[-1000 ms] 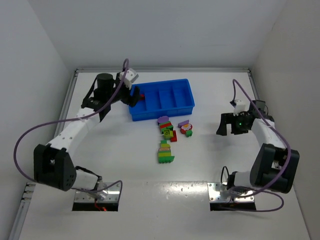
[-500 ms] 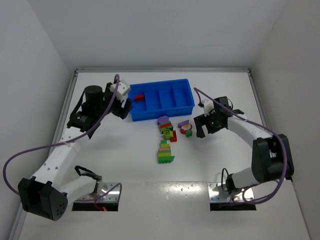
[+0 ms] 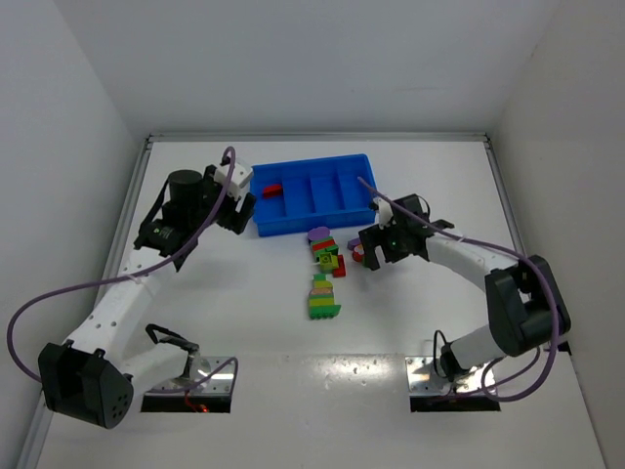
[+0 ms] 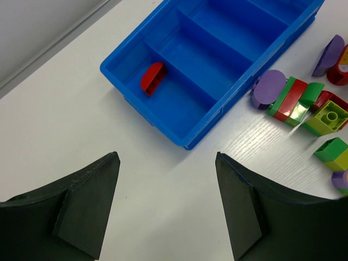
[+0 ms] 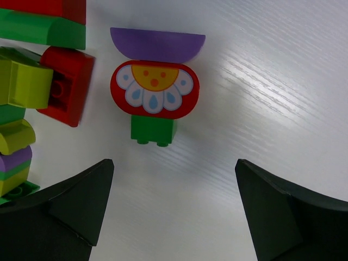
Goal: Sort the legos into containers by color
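Note:
The blue tray lies at the back centre; its leftmost compartment holds one red half-round brick, also in the left wrist view. The other compartments look empty. Loose legos lie in front of the tray: purple, red, green and yellow-green pieces. My left gripper is open and empty just left of the tray's near-left corner. My right gripper is open and empty, hovering right over a red flower brick on a green base, below a purple half-round.
A green and yellow-green stack lies nearest the arms. In the right wrist view a red brick and yellow-green pieces sit left of the flower brick. White walls bound the table at left, right and back.
My left gripper has drawn back from over the tray's left compartment, leaving the red brick there. My right arm has swung left to the legos' right edge.

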{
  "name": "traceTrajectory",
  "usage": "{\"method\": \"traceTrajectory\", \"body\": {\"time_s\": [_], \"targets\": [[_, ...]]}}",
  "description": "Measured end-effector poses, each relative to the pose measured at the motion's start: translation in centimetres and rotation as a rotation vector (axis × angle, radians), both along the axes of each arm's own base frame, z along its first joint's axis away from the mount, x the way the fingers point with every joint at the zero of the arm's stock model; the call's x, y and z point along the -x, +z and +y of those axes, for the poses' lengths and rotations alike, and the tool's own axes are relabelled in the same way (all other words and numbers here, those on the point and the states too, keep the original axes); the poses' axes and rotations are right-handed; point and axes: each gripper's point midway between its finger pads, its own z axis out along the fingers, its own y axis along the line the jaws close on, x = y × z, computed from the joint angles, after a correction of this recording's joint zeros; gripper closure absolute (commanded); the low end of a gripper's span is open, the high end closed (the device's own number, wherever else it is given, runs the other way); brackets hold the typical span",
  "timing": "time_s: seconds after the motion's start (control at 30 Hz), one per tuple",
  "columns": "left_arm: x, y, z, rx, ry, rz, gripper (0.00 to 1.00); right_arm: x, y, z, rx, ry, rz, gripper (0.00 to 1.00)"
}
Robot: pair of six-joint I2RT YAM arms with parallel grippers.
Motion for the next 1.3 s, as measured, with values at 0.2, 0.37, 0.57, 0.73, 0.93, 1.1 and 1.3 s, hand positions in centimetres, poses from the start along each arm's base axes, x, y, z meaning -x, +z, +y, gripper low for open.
{"method": "traceTrajectory", "body": {"time_s": [0.2, 0.37, 0.57, 0.73, 0.93, 1.1, 1.3], "targets": [[-0.2, -0.1, 0.0, 0.006, 0.011, 0.004, 0.23, -0.2, -1.3, 0.6, 0.03, -0.018, 0.009, 0.11], [-0.3, -0.1, 0.1, 0.01, 0.017, 0.003, 0.23, -0.2, -3.2, 0.5, 0.069, -0.033, 0.063, 0.12], [-0.3, -0.4, 0.1, 0.008, 0.021, 0.003, 0.23, -1.2, -3.5, 0.8, 0.086, -0.041, 0.071, 0.17], [-0.3, -0.9, 0.2, 0.006, 0.022, 0.01, 0.23, -1.8, -3.3, 1.2, 0.085, -0.047, 0.069, 0.23], [-0.6, -1.2, 0.1, 0.004, 0.025, 0.011, 0.23, -1.8, -3.7, 1.9, 0.095, -0.031, 0.087, 0.42], [-0.7, -1.4, 0.3, 0.001, 0.032, 0.01, 0.23, -1.5, -3.7, 2.4, 0.093, -0.017, 0.089, 0.63], [-0.7, -1.7, 0.2, 0.002, 0.031, 0.012, 0.23, -1.5, -3.7, 2.5, 0.097, -0.007, 0.085, 0.93]]}}
